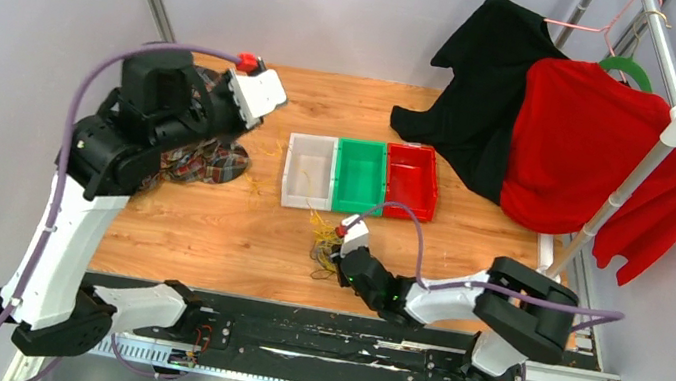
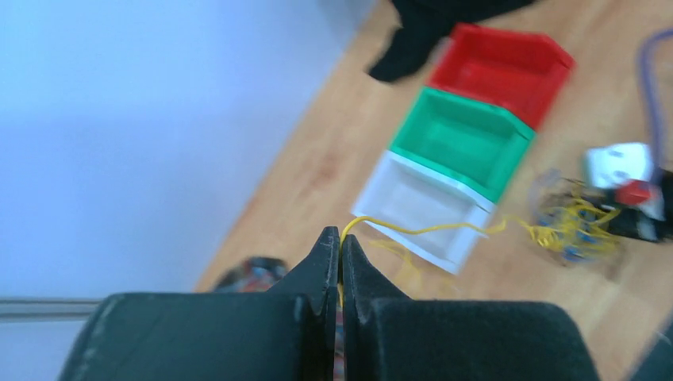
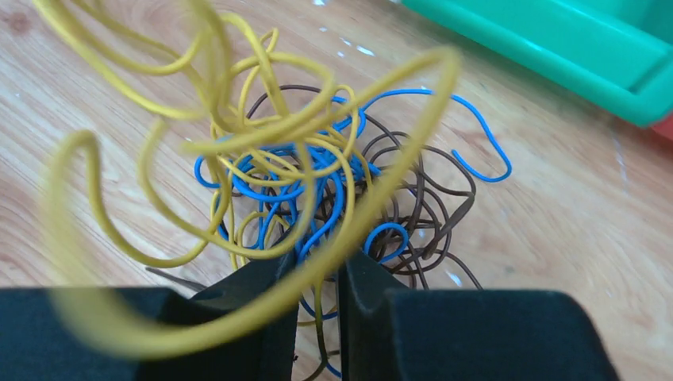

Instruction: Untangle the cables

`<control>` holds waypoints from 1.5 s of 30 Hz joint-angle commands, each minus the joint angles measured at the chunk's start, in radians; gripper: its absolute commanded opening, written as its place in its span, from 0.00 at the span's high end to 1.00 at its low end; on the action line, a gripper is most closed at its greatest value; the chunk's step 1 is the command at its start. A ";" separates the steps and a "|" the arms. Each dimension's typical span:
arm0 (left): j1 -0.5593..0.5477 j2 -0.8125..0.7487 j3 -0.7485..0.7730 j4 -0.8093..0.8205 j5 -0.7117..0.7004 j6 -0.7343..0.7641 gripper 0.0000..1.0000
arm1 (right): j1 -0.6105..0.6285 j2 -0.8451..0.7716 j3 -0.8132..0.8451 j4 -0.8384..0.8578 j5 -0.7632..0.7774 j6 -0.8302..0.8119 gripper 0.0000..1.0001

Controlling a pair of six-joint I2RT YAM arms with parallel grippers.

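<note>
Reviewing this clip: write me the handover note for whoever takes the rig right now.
Left claw: shut on one yellow cable, raised high; the strand runs over the white bin to the tangle.
Right claw: at the tangle on the table, jaws nearly closed around strands; grip unclear.
Done: yellow strand partly drawn out, still joined.
Left: separating yellow, blue and dark cables.
</note>
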 commanded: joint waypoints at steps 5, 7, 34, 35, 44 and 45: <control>-0.005 0.058 0.232 0.360 -0.325 0.146 1.00 | -0.008 -0.186 -0.133 -0.160 0.116 0.150 0.80; -0.004 0.057 0.233 0.516 -0.377 0.172 1.00 | -0.008 -0.213 -0.160 -0.169 0.117 0.174 0.80; -0.173 0.387 0.548 0.728 0.067 -0.066 1.00 | -0.086 -0.676 0.123 -0.381 0.144 -0.094 0.32; -0.196 0.404 0.552 0.732 0.064 -0.054 1.00 | -0.111 -0.684 0.126 -0.385 0.153 -0.091 0.33; -0.312 0.562 0.599 0.809 0.007 -0.027 1.00 | -0.409 -0.752 0.079 -0.389 0.110 -0.045 0.34; -0.313 0.576 0.599 0.813 0.002 -0.024 1.00 | -0.438 -0.754 0.073 -0.389 0.096 -0.040 0.34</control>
